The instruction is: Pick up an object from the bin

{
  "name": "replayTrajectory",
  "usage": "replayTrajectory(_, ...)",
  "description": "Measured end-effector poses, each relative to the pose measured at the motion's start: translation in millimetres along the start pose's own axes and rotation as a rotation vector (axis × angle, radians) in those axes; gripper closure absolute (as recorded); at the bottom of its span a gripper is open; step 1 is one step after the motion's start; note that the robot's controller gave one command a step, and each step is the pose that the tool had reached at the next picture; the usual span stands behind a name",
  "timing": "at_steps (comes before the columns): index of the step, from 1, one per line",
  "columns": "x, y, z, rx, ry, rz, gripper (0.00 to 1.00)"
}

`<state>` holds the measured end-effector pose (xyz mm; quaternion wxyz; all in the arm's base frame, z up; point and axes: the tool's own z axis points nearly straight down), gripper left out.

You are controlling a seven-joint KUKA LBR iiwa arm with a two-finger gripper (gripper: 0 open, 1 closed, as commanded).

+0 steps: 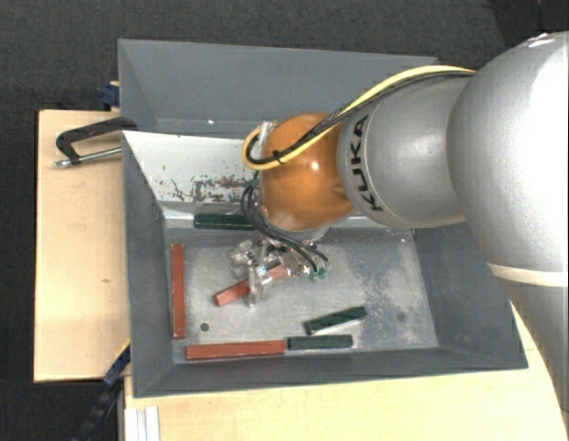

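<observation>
Just the one camera on our rig. We've got it hung above the bin (293,85), looking down into it, but not dead straight. It's tipped a bit, so we see a lot more of the bin's back wall than of its front wall. It sits close enough that the bin takes up most of the frame, with some dark ground (63,26) showing past the bin's back and left rims. The arm (431,163) sticks in from the bin's right and, being nearer the lens, looks huge to us, covering the bin's right rear corner. Its orange cover (298,186) sits over the bin's middle.
</observation>
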<state>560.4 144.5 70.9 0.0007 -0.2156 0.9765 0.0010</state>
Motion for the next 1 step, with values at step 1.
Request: replayTrajectory(1, -15.0, -0.7, -183.0, 0.003, -0.014, 0.017, 1.00)
